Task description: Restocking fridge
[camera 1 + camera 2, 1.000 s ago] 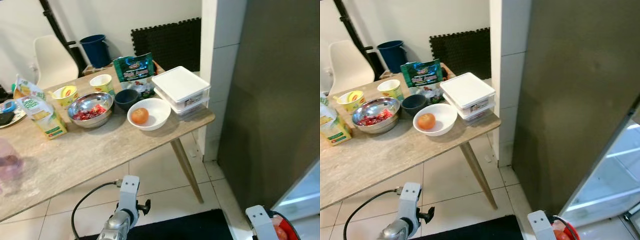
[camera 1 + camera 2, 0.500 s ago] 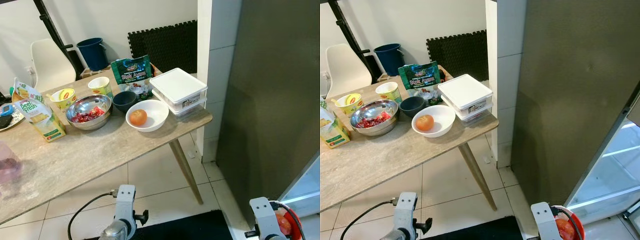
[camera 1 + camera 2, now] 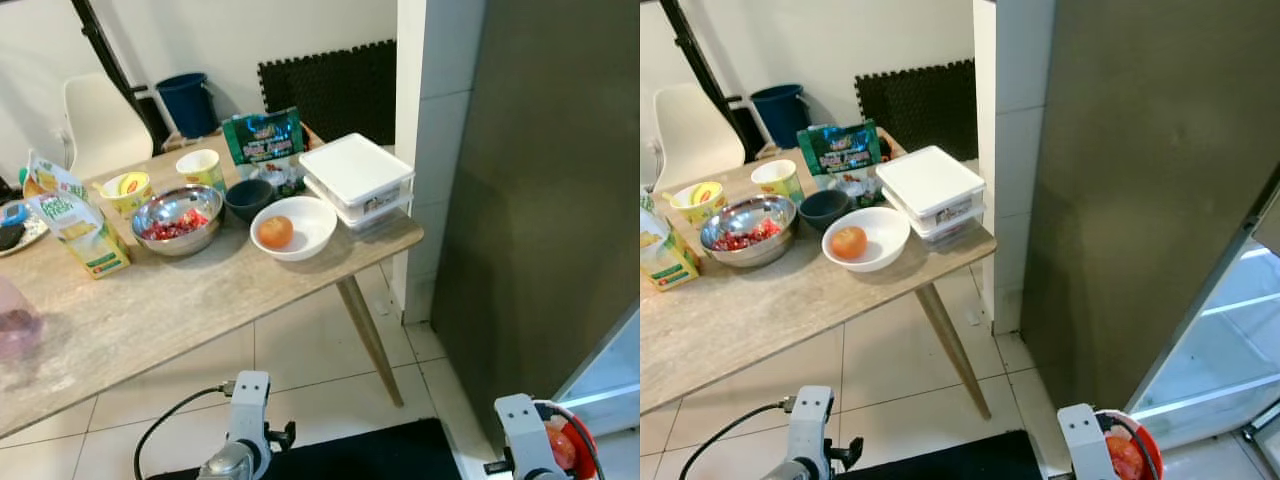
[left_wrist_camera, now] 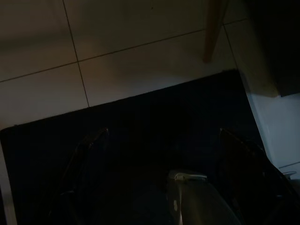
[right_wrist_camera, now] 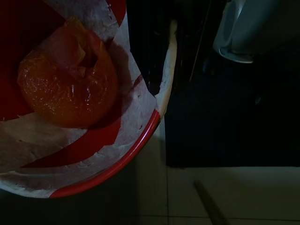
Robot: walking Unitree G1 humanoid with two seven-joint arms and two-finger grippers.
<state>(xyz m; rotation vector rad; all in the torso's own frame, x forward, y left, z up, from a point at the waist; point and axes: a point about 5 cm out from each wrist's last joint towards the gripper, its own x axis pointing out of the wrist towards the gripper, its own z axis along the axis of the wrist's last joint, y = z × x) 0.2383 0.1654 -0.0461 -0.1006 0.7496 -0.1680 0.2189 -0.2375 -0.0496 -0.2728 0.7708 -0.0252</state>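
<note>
My right gripper [image 5: 153, 58] is shut on the rim of a red bowl [image 3: 1127, 455], low at the right near the floor. The bowl is patterned in red and white and holds a piece of orange-red tomato [image 5: 65, 89]. Just beyond it the fridge stands open: its grey door [image 3: 540, 200] faces me, and bright white shelves [image 3: 1240, 340] show at the right. My left arm [image 3: 243, 440] hangs low over the black floor mat [image 4: 154, 122]. The left gripper [image 4: 161, 140] is open, its fingers [image 4: 86, 150] spread wide with nothing between them.
A wooden table [image 3: 190, 300] at the left carries a white bowl with a tomato [image 3: 292, 228], stacked white lidded boxes [image 3: 357, 178], a steel bowl [image 3: 178, 217], a dark bowl [image 3: 249, 197], a green bag [image 3: 263, 137], cups and a juice carton [image 3: 72, 225]. A tiled pillar [image 3: 425, 120] stands beside the fridge.
The camera has shifted slightly. The red bowl stays in my right gripper at the lower right, and the things on the table have not moved.
</note>
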